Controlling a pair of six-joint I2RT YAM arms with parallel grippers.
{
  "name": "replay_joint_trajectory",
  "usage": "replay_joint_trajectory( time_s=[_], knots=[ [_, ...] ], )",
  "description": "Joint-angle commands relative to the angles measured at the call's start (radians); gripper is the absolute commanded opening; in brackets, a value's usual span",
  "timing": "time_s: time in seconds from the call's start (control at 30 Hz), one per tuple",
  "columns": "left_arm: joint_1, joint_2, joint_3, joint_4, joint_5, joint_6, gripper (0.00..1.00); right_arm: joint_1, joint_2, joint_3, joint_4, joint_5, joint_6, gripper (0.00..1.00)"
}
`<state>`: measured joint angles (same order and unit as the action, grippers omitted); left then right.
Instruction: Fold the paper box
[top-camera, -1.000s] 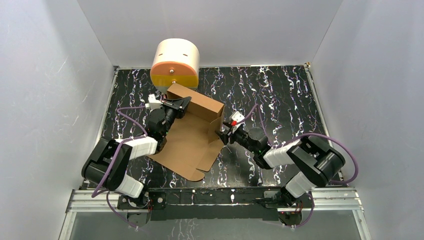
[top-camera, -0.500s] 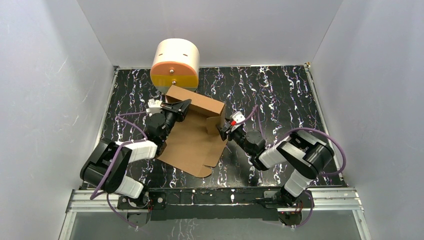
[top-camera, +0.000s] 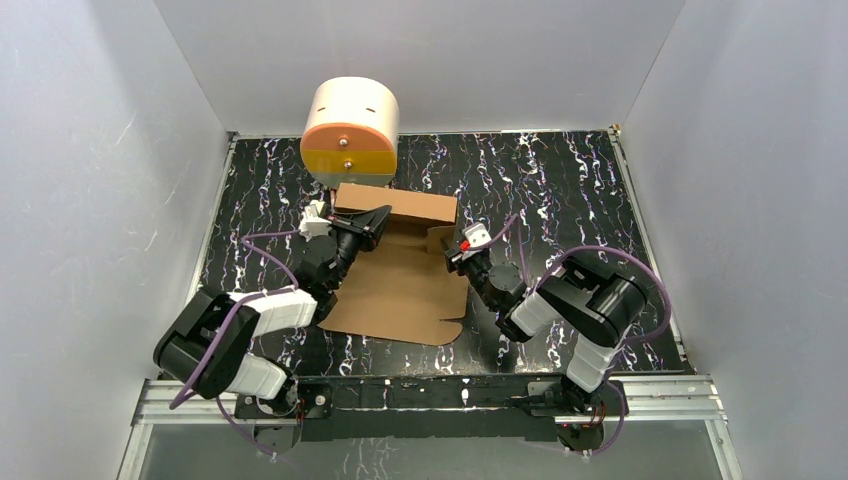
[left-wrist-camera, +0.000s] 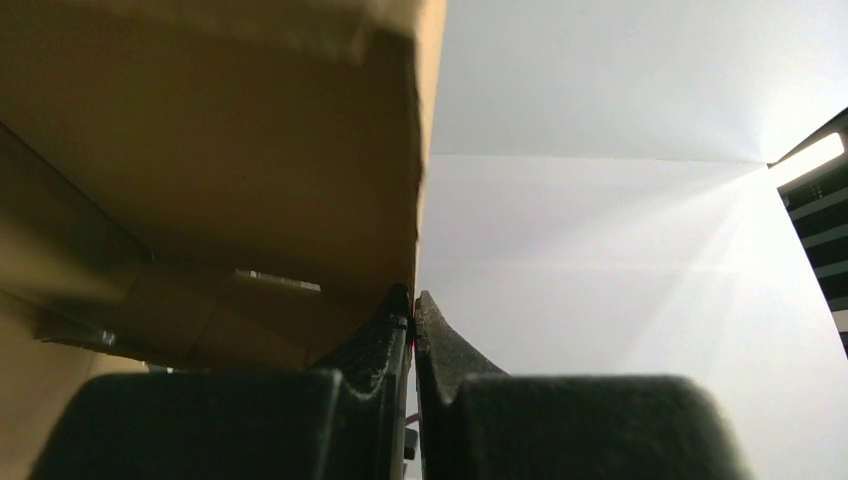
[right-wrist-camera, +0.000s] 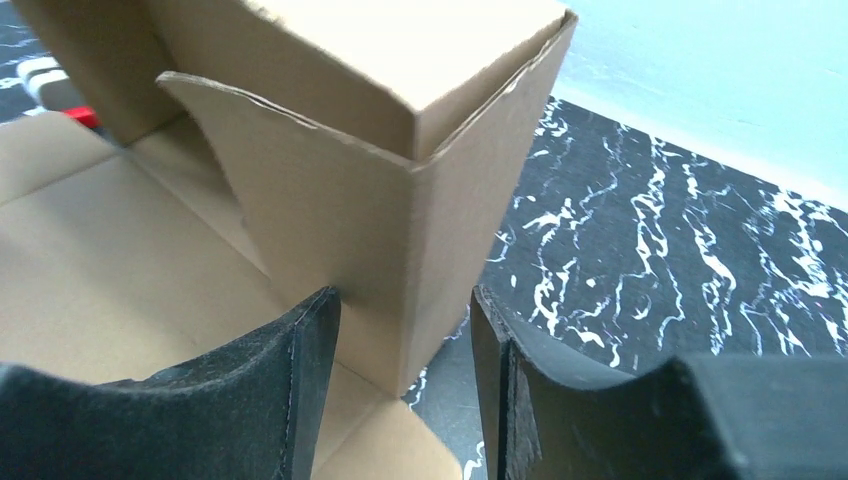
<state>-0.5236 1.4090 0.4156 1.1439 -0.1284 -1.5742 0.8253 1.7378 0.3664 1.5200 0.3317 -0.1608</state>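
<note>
Two pairs of black fingers are at the cardboard. The left fingers (left-wrist-camera: 385, 328) are pressed together. In the left wrist view the cut edge of an upright brown panel runs straight down into the seam between their tips, so they look to be pinching that panel. The right fingers (right-wrist-camera: 312, 365) are spread and straddle a standing corner. One sits just beside the inner face of a short side flap, and I cannot tell whether it touches. The other stands clear of the outer wall, with a strip of dark surface showing between them.

What they hold is the paper box (top-camera: 400, 290), a plain brown corrugated cardboard sheet, die-cut with flaps and creases. It sits a little left of centre in the top view. Its broad panel lies flat, its far wall is folded up along the panel's upper edge, and the short flap is raised at that wall's right end. The left fingers meet the wall near the middle of its near edge and the right fingers meet it at its lower right corner.

The sheet rests on a black worktop (top-camera: 560, 180) veined with white like marble. Just behind the raised wall, toward the upper left of the frame, stands a cream cylinder with an orange and yellow front (top-camera: 350, 128); whether the cardboard touches it I cannot tell. Both arms, black and white with purple cables, reach in from the bottom edge. Pale grey walls (top-camera: 100, 150) close the space on three sides.
</note>
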Motion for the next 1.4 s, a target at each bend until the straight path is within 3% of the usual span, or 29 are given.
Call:
replay_joint_trajectory(
  time_s=[0.0, 0.27, 0.53, 0.9, 1.37],
  knots=[
    [-0.036, -0.056, -0.003, 0.031, -0.016, -0.008, 0.0, 0.006, 0.028, 0.027, 0.256, 0.139, -0.058, 0.57],
    [-0.062, -0.058, -0.009, 0.031, -0.005, -0.028, 0.0, 0.006, 0.054, 0.046, 0.307, 0.119, -0.137, 0.55],
    [-0.064, -0.077, -0.036, 0.024, -0.043, 0.003, 0.0, -0.02, 0.039, 0.037, 0.306, 0.029, -0.165, 0.66],
    [-0.064, -0.044, -0.037, 0.014, -0.049, 0.003, 0.0, -0.108, -0.018, 0.018, 0.304, -0.243, -0.08, 0.75],
    [-0.064, -0.011, -0.021, 0.012, -0.02, -0.002, 0.0, -0.183, 0.017, 0.088, 0.296, -0.372, -0.023, 0.7]
  ],
)
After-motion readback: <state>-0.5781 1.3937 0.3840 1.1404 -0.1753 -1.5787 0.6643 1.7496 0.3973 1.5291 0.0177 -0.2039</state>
